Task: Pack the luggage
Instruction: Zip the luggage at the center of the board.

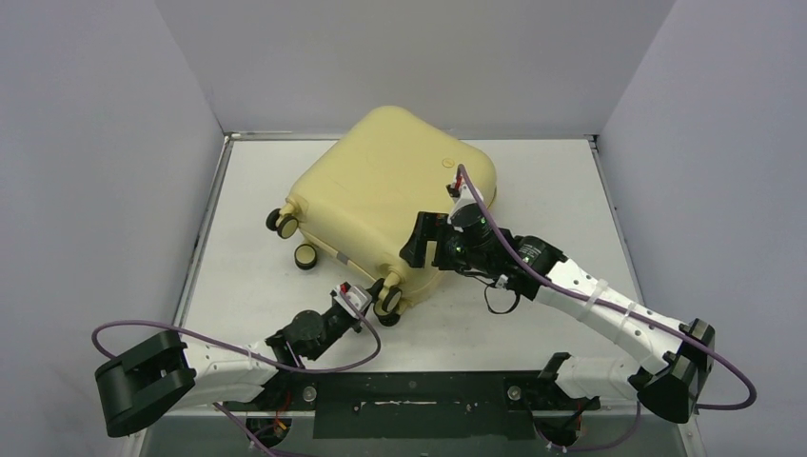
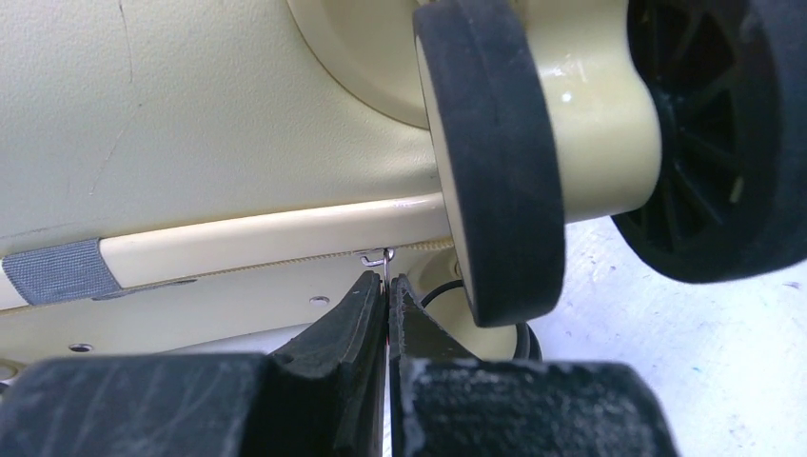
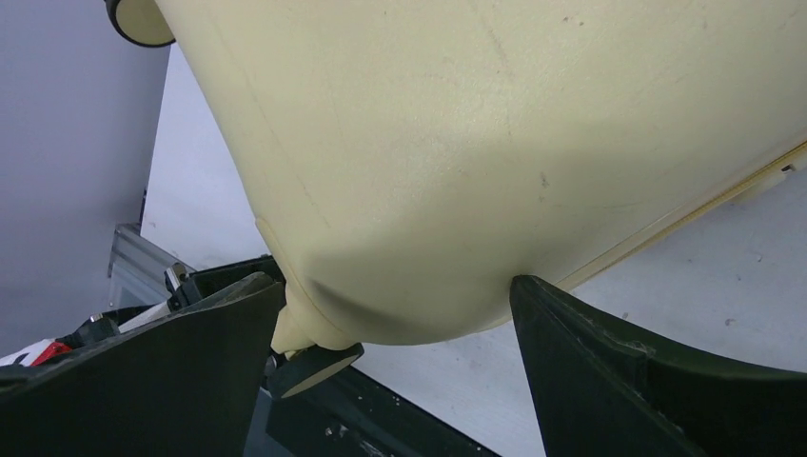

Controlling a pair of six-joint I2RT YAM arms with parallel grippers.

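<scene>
- Luggage (image 1: 381,190) lay flat and shut on the bench (image 1: 571,190), set diagonally, with its wheel end facing near-left.
- Left pincer (image 2: 388,286) was at the near corner, just beside the corner wheel (image 2: 495,162).
- Its fingers were pressed almost together on the thin metal zipper pull (image 2: 378,255) at the shell seam (image 2: 238,271). It looked like a grip on the pull, nothing else.
- Key relation: the pull sat straight ahead of the left fingertips. From there the seam ran away to the wrist view's left, with the wheel crowding the other side.
- Judgement: any zip travel had to follow the seam line, away from the wheel. The left arm was the one on it.
- Right pincer (image 1: 423,243) was spread wide on the near-right side of the shell. In its wrist view the rounded shell edge sat between the fingers (image 3: 190,362), not clamped.
- Judgement: it was bracing the case, not gripping it.
- Risk: the pull is thin, so it could slip out under an off-axis tug.
</scene>
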